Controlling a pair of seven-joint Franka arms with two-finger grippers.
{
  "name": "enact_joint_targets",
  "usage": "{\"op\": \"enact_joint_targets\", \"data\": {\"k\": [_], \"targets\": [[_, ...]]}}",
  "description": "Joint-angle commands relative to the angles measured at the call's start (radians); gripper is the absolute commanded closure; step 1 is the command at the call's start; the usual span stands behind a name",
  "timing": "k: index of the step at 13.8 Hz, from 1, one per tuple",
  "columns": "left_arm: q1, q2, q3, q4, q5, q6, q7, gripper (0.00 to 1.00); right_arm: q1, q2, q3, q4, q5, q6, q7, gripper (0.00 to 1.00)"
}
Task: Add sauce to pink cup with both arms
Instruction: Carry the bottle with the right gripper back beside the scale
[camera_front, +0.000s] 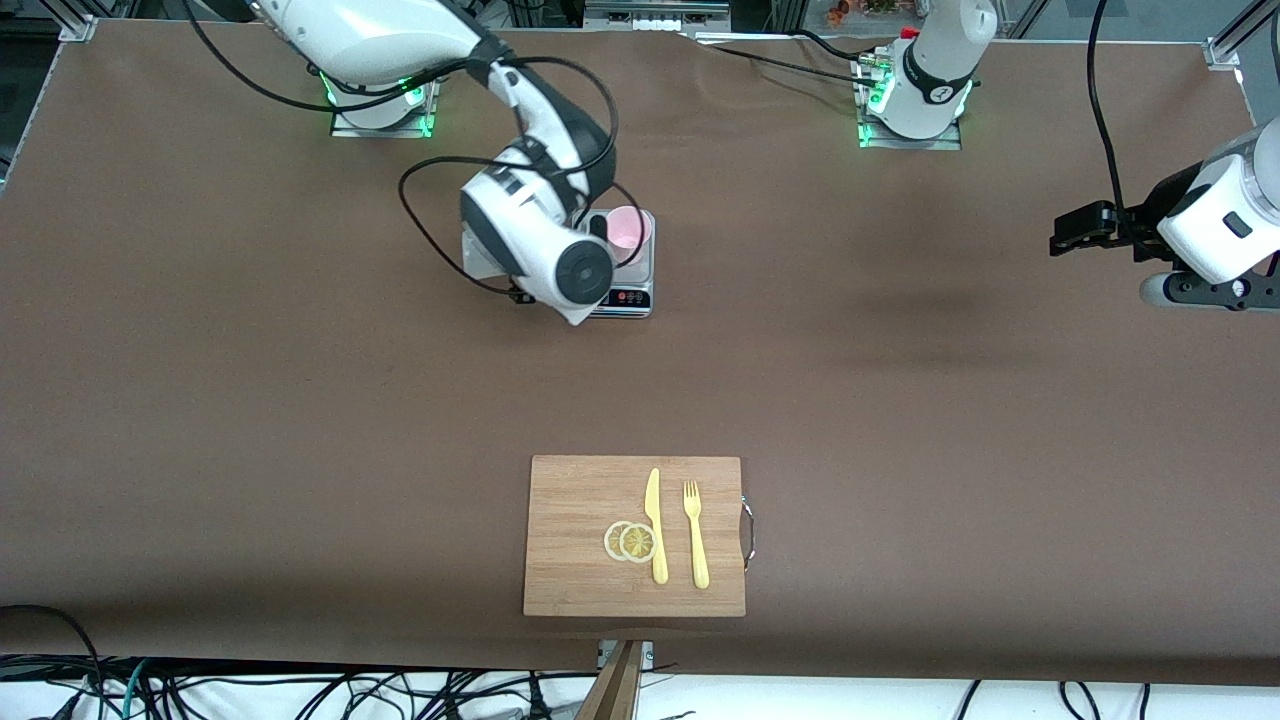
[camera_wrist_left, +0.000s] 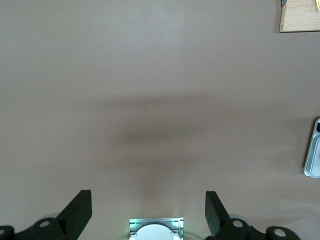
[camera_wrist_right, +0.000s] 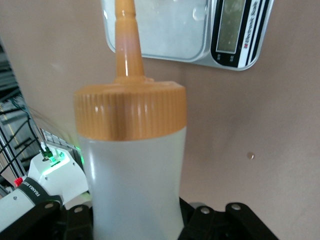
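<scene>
The pink cup (camera_front: 627, 232) stands upright on a small silver kitchen scale (camera_front: 624, 292), between the two arm bases. My right gripper (camera_wrist_right: 135, 220) is shut on the sauce bottle (camera_wrist_right: 132, 170), a whitish body with an orange cap and nozzle (camera_wrist_right: 126, 45). The nozzle points toward the scale's plate (camera_wrist_right: 165, 35). In the front view the right wrist (camera_front: 545, 250) hangs right beside the cup and hides the bottle. My left gripper (camera_front: 1085, 228) is open and empty, waiting in the air over the bare table at the left arm's end; it also shows in the left wrist view (camera_wrist_left: 148, 205).
A wooden cutting board (camera_front: 570, 520) lies near the front edge with a yellow knife (camera_front: 656, 525), a yellow fork (camera_front: 695, 535) and two lemon slices (camera_front: 630, 541). The scale's edge (camera_wrist_left: 314, 150) and the board's corner (camera_wrist_left: 300, 17) show in the left wrist view.
</scene>
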Motion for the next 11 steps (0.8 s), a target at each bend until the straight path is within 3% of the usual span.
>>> {"op": "enact_joint_targets", "data": {"k": [1, 5, 8, 11], "targets": [[0.009, 0.01, -0.006, 0.015, 0.012, -0.015, 0.026, 0.0, -0.122, -0.014, 0.017, 0.016, 0.119, 0.039, -0.14, 1.0], [0.009, 0.01, -0.006, 0.015, 0.011, -0.015, 0.024, 0.0, -0.333, -0.028, 0.017, 0.007, 0.384, 0.113, -0.351, 1.0], [0.009, 0.01, -0.006, 0.015, 0.011, -0.015, 0.024, 0.0, -0.461, -0.026, 0.015, -0.022, 0.533, 0.12, -0.512, 1.0], [0.009, 0.01, -0.006, 0.015, 0.011, -0.015, 0.024, 0.0, -0.556, -0.019, -0.04, -0.093, 0.708, 0.116, -0.722, 1.0]]}}
